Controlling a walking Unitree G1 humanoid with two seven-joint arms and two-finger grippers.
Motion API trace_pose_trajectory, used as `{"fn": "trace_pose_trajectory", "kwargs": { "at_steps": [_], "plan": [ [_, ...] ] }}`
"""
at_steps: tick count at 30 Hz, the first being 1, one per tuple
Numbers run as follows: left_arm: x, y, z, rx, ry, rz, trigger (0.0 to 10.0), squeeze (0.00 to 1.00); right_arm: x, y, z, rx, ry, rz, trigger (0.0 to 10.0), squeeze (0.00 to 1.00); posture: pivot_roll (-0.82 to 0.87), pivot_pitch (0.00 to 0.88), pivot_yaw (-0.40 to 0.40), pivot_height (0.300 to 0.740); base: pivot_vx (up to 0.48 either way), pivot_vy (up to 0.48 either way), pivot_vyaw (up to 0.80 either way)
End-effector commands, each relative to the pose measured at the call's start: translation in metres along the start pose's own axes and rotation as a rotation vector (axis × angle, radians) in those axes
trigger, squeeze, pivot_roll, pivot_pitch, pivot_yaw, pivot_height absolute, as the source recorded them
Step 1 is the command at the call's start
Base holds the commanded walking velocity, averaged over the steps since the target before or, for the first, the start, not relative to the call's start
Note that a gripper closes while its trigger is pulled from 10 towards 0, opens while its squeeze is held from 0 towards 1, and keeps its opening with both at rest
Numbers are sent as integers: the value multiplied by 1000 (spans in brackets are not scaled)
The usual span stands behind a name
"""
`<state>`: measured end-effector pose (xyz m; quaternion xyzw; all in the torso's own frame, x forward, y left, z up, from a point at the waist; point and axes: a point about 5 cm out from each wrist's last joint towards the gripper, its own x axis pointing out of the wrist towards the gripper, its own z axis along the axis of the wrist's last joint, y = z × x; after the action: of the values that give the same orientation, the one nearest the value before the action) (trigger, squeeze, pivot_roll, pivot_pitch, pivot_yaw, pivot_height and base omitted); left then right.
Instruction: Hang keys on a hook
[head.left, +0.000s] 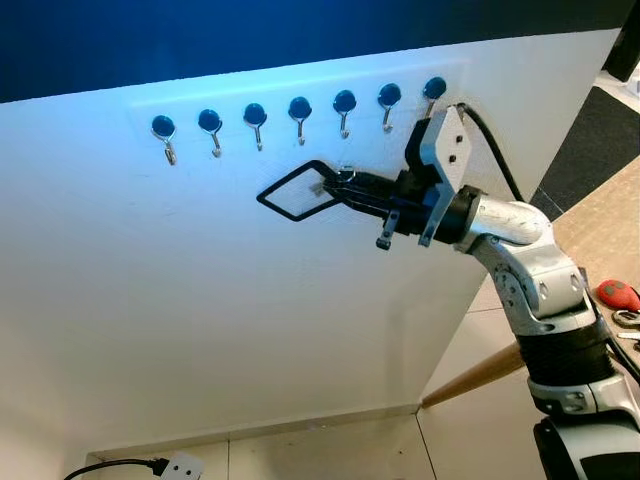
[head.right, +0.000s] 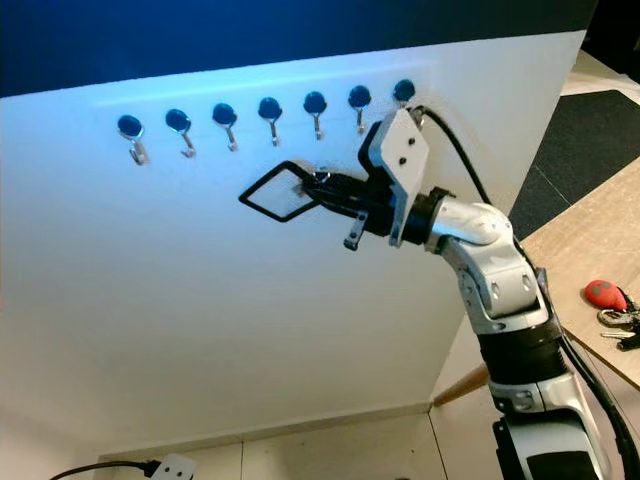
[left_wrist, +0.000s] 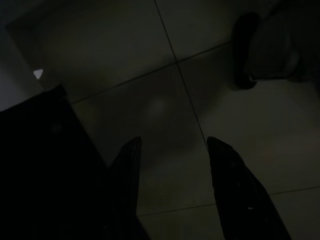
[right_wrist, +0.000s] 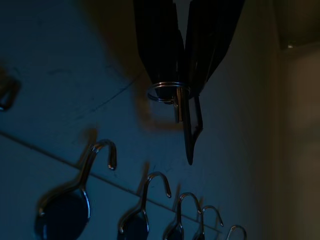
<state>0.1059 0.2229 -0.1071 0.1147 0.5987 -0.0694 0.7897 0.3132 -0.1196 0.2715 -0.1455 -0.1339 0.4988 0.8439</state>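
A: Where's the key ring?

B: My right gripper (head.left: 335, 187) pinches the key ring (right_wrist: 168, 91), its black diamond loop (head.left: 297, 191) hanging below the hooks (head.left: 300, 118) (left gripper (left_wrist: 172, 150) idle, fingers apart).

A: Advice?

B: Raise the loop level, then slide it over one hook's tip.

blue-capped metal wall hooks (head.left: 300, 118): 7, above gripper | black diamond-shaped key loop (head.left: 296, 192): 1, at fingertips | small silver split ring (right_wrist: 167, 91): 1, between fingers

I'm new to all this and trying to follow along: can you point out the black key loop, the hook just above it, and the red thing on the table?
black key loop (head.left: 293, 193): left eye view, left part of its frame.
hook (head.left: 300, 107): left eye view, blue round base.
red thing (head.right: 603, 293): right eye view, its rounded top.
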Motion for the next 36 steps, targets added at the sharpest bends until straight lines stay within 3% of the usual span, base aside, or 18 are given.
{"fn": "trace_pose_trajectory", "kwargs": {
  "at_steps": [1, 11, 17, 19, 36],
  "plan": [
    [0, -5, -6, -4, 20, -13, 10000, 0, -3, -2, 5, -2, -11, -18, 10000, 0, -112, 73, 71, 740, 0, 0, 0],
    [0, -5, -6, 11, 24, -15, 10000, 0, -6, 3, 29, 26, -96, 55, 10000, 0, -116, 68, 71, 740, 0, 0, 0],
    [1, -6, -5, 16, 24, -18, 10000, 0, -22, 4, 30, 18, -46, 116, 10000, 0, -114, 64, 70, 740, 0, 0, 0],
    [1, -7, -5, 18, 25, -20, 10000, 0, -31, -3, 26, 15, 18, 88, 10000, 0, -116, 66, 72, 740, 0, 0, 0],
    [1, -9, -9, 19, 36, -26, 10000, 0, -53, -25, 25, 16, 186, -7, 10000, 0, -117, 82, 75, 740, 0, 0, 0]
  ]
}}
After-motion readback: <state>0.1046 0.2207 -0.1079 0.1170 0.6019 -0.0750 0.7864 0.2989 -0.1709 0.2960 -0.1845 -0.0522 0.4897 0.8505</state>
